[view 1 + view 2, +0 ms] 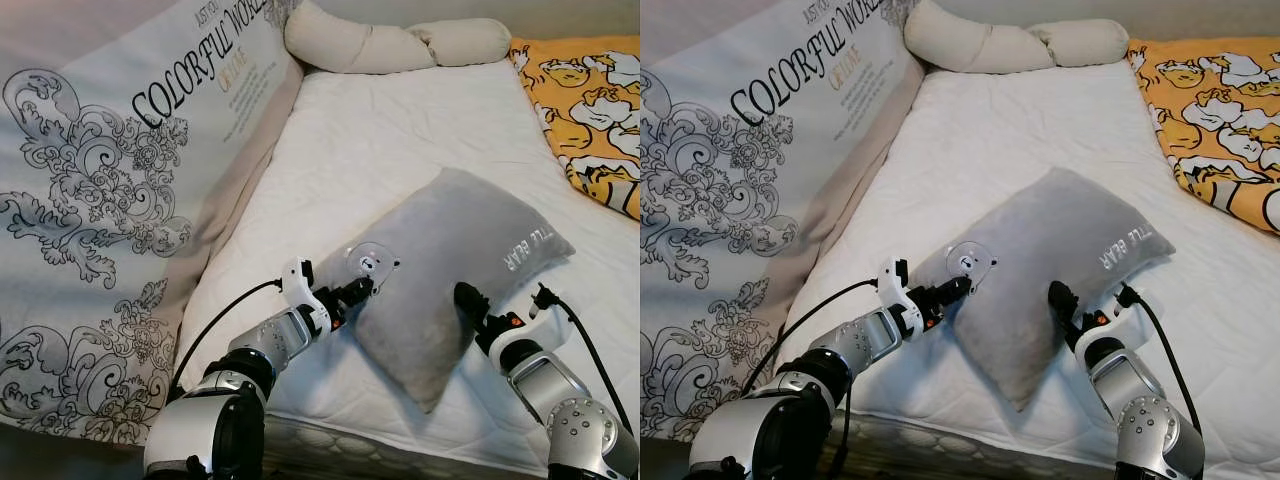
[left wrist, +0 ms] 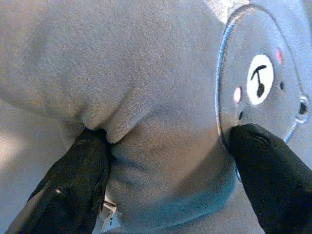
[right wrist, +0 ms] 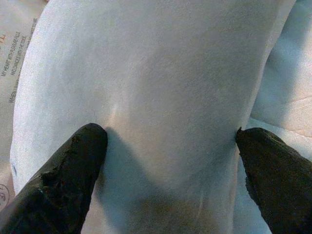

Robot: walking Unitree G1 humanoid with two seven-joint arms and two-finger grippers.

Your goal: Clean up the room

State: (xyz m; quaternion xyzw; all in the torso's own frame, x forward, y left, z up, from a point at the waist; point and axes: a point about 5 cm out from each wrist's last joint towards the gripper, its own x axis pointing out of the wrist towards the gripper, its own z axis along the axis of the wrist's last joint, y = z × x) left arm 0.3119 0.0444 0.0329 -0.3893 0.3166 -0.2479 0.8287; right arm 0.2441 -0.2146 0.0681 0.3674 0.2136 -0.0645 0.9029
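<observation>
A grey pillow [image 1: 455,270] is lying diagonally on the white mattress [image 1: 400,140] of a bed, its near corner reaching toward the mattress's front edge, as both arms of the robot are closing in on it from the front. The left claw [image 1: 362,290] is pinching the pillow's left corner, its two black fingers [image 2: 73,180] pressing into the plush on either side of a bunched fold, right beside a round bear-face patch [image 2: 263,83] sewn on that corner. The right claw [image 1: 468,300] is sitting against the pillow's near right edge with its fingers spread wide across the fabric; in the right wrist view both fingertips are appearing to touch the cloth, though whether they are actually gripping it is hard to say. Pale lettering is running along the pillow's far right end. A cream bolster [image 1: 390,45] is lying at the far end of the mattress, an orange cartoon-print blanket [image 1: 590,110] is covering the right side, and a large printed cushion [image 1: 120,180] is leaning along the left.
</observation>
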